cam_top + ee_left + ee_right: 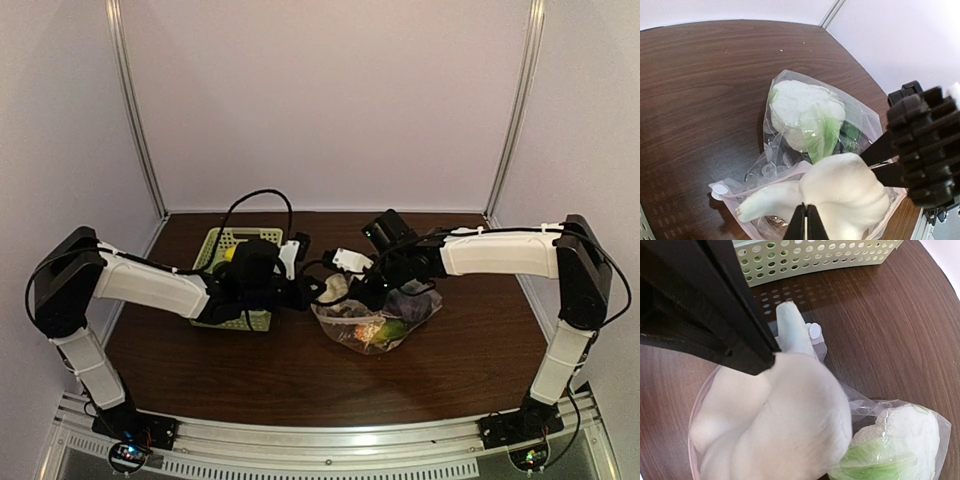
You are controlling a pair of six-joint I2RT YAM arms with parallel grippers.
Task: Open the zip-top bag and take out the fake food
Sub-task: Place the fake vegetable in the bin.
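Okay so, the risky bits, going left to right. The left end effector [303, 292] sits at the left edge of the zip-top bag [378, 322] with its tips pinched fully together. I honestly can't tell whether any film is caught between them. If not, a pull there just slides off and the mouth flops closed.

The bag lies mid-counter [250, 370], just right of the basket [215, 240], with the fake food [385, 328] mostly inside it. A whitish lumpy piece [845, 192] sits right at the mouth, half out by the look of it. I'd guess it rolls off across the counter if the bag gets tugged sideways.

The right end effector [372, 288] is closed right down too, at the bag's upper rim next to that lump. Again, I can't tell if it has plastic. If both pull apart on film this thin, it could tear, or the whole bag could drag along instead of spreading.

Materials:
- **Basket:** pale green rigid plastic, a lattice of round holes.
- **Bag:** clear, thin and crinkly, full of glinting creases, with a pinkish zip strip and a small white slider [719, 190].
- **Lump:** matte, smooth and bulbous with a tapering stem, a bit like garlic.
- **Deeper in the bag:** a white-and-green leafy piece [802, 115], knobbly and cauliflower-ish.
- **Counter:** dark wood grain, fairly slick-looking.
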